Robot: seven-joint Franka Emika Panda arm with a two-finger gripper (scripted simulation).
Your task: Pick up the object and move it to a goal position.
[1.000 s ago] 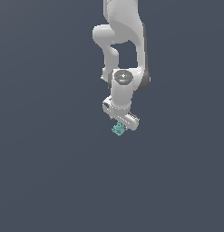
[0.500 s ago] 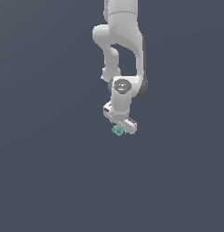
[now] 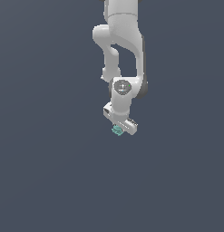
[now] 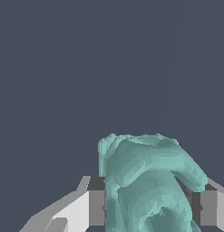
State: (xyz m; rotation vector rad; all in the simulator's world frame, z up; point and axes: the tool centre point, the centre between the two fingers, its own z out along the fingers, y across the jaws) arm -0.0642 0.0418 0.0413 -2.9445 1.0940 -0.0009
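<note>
The object (image 3: pixel 116 130) is sitting between the jaws of the gripper (image 3: pixel 119 130), at the low end of the white arm (image 3: pixel 124 50). In the wrist view the object (image 4: pixel 147 183) is filling the gap between the two fingers (image 4: pixel 96 207), and each side of it is pressing against a dark pad. The jaws are closed in on it only as far as its width allows, and they are holding nothing else.

From the exterior view, the object is showing just below the gripper body and a little toward that view's left of it, partly covered by the white housing. Whether it is resting on anything beneath cannot be told; the background is one flat dark slate tone.

The object is a teal-green lump with a faceted, knobbly surface, rounded at the top with a small ridge along one edge. It is much smaller than the gripper. The fingers are pale grey and flat-sided, with darker pads at the contact faces. The arm is smooth, glossy white with rounded joints.

The object's long axis appears to be running roughly along the fingers, away from the wrist, with its rounded end pointing outward beyond the fingertips.
</note>
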